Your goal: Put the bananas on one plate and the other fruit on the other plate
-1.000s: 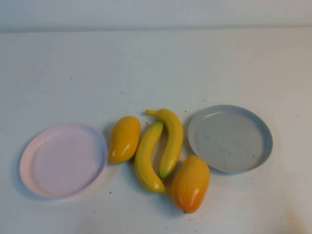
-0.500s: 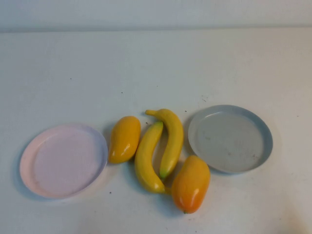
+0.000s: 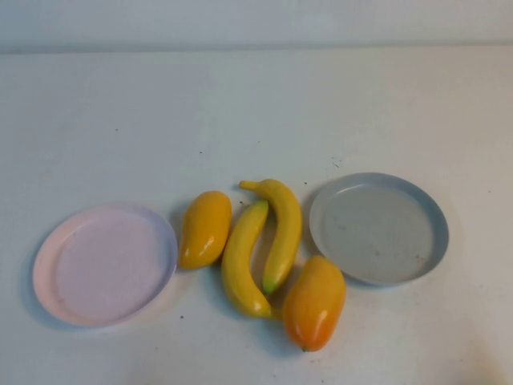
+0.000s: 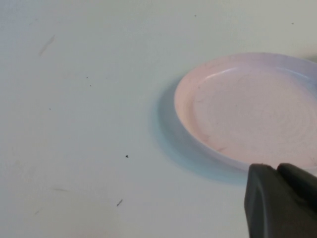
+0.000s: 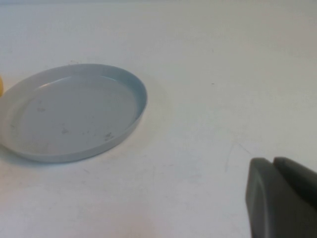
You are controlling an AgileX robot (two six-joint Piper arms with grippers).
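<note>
On my high view the two bananas (image 3: 260, 245) lie side by side at center frame, touching. The smaller mango (image 3: 203, 228) sits just left of them; the bigger blushed mango (image 3: 313, 301) sits at lower center. The pink plate (image 3: 48, 265) is lower left, the grey plate (image 3: 433, 233) right of center. The left gripper (image 4: 282, 203) hangs beside the pink plate and the right gripper (image 5: 282, 198) is well apart from the grey plate. I cannot tell either jaw state.

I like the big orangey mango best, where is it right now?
In the high view the big orange-red mango lies on the table, near the front, touching the bananas and just left of the grey-blue plate.
</note>
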